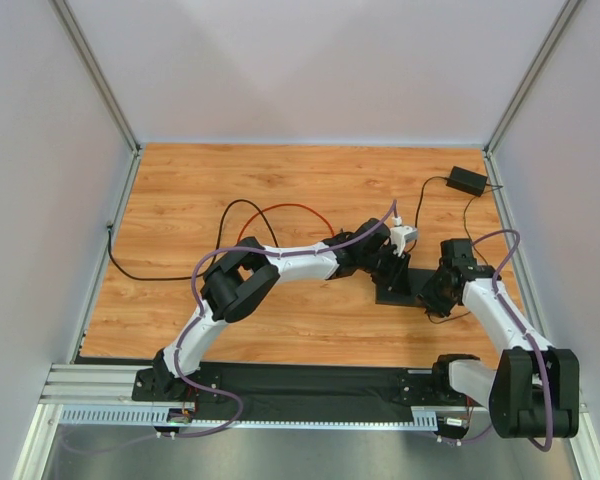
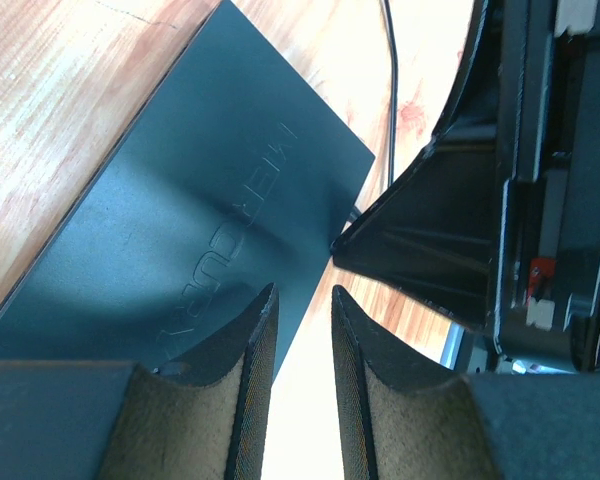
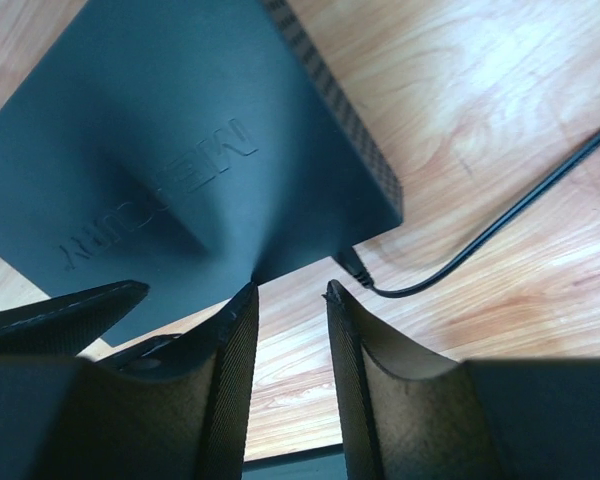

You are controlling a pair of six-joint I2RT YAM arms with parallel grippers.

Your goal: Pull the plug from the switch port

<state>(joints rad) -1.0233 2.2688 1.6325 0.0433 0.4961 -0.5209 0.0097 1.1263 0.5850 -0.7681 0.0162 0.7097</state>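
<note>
The thin matte-black box point(image 1: 392, 293) lies flat on the wooden table right of centre. It fills the left wrist view point(image 2: 180, 220) and the right wrist view point(image 3: 160, 130), raised lettering on its lid. A black plug point(image 3: 352, 266) sits in the box's near edge by a corner, and its black cable point(image 3: 500, 220) runs off right. The socket itself is hidden. My right gripper point(image 3: 290, 295) is open and empty, with the plug just beyond its right fingertip point(image 3: 335, 300). My left gripper point(image 2: 302, 310) is open and empty over the box's edge.
A small black adapter brick point(image 1: 467, 181) lies at the back right with its cable. A black cable point(image 1: 160, 275) and a red cable point(image 1: 290, 208) loop across the table's middle and left. The two grippers point(image 1: 410, 280) are close together over the box. Grey walls enclose the table.
</note>
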